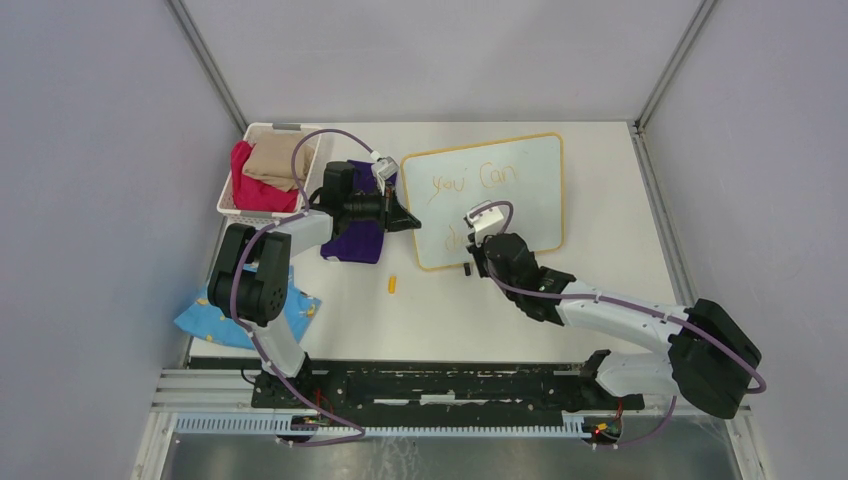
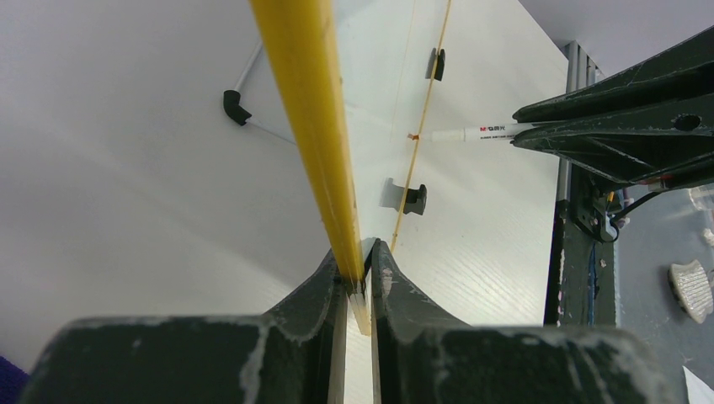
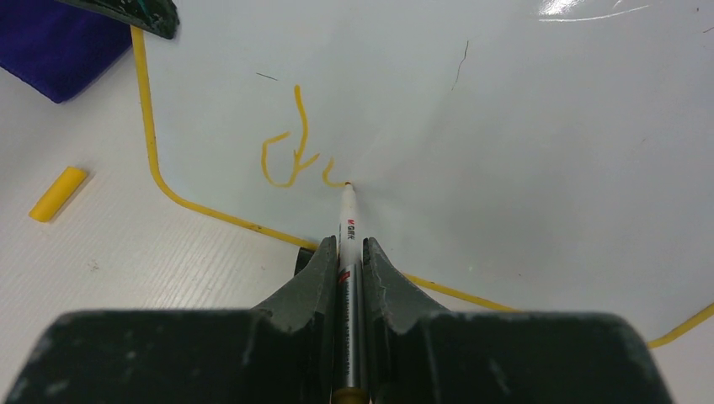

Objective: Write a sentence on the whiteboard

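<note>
- The whiteboard [image 1: 520, 215] is propped up at a slant on the white table [image 1: 611, 265] at the centre of the top view, a little above the middle, with its long sides slanting up to the right.
- The left gripper [image 1: 412, 220] sits at the board's left edge. In the left wrist view its fingers [image 2: 335, 282] are closed down on the yellow frame, which runs up between them.
- The right gripper [image 3: 343, 252] is at the board's lower left corner. Its jaws are pinched tight on a white marker [image 3: 346, 223], whose barrel passes straight between them.
- The marker tip touches the board surface.
- The sentence [image 1: 470, 182] is in thin yellow strokes. The upper line reads "you Can", and the lower line has only a "d" and a small curl that ends at the marker tip.
- A yellow cap [image 1: 392, 284] lies on the table just left of the board's lower corner, apart from it.
- A purple cloth [image 1: 355, 240] lies under the left arm.
- A white basket [image 1: 262, 130] of red and beige fabric stands at upper left.
- A blue cloth [image 1: 205, 322] lies at lower left.
</note>
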Available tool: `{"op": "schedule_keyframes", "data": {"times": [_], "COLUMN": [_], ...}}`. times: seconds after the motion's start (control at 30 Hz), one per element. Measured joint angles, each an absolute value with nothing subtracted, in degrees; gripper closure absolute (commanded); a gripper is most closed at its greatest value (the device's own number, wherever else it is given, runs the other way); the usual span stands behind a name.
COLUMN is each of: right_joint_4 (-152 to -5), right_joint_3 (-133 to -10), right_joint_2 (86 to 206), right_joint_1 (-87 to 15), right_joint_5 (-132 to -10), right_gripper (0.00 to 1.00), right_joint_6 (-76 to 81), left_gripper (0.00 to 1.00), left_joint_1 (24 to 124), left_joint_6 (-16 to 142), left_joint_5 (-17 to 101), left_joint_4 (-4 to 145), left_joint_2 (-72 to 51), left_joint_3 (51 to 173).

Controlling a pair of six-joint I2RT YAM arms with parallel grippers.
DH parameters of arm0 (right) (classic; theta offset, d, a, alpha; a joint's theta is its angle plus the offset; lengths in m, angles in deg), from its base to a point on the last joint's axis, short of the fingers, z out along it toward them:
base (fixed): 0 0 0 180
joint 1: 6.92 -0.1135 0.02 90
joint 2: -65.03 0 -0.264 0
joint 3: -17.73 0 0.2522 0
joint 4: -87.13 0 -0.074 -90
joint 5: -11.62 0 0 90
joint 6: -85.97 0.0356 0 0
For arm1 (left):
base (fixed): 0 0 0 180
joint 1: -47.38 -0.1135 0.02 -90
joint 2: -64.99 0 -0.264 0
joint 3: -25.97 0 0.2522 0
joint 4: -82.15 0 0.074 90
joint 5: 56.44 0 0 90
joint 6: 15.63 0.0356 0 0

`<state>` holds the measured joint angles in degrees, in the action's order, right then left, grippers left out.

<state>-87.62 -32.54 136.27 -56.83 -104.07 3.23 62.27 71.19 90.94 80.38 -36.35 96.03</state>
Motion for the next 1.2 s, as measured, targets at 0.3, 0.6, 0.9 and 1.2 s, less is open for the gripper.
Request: {"op": "schedule_keyframes", "data": {"times": [0.3,0.6,0.9,1.2], "right_joint_4": [-87.0,-87.2,-87.3,-86.2], "right_joint_3": [-35.2,-35.8,-35.8,-35.2], "right_joint_2": [136.6,137.3,138.1,134.9], "right_joint_1": [-56.0,-55.9,-56.0,-55.9], "right_joint_5": [-104.1,-103.6,-100.6,-101.4], "right_gripper": [1.0,1.0,1.0,1.0], "right_joint_6": [3.0,3.0,3.3,3.6], "left_gripper": [0.98,0.98,0.98,0.98], "left_joint_1": [62.3,62.4,62.4,62.4], "left_joint_6": [71.2,71.2,71.2,71.3], "left_joint_5": [90.9,90.7,90.7,90.7], "left_joint_4": [80.4,80.2,80.2,80.0], "left_joint_2": [-36.4,-36.4,-36.4,-36.3], "left_joint_3": [96.0,96.0,96.0,96.2]}}
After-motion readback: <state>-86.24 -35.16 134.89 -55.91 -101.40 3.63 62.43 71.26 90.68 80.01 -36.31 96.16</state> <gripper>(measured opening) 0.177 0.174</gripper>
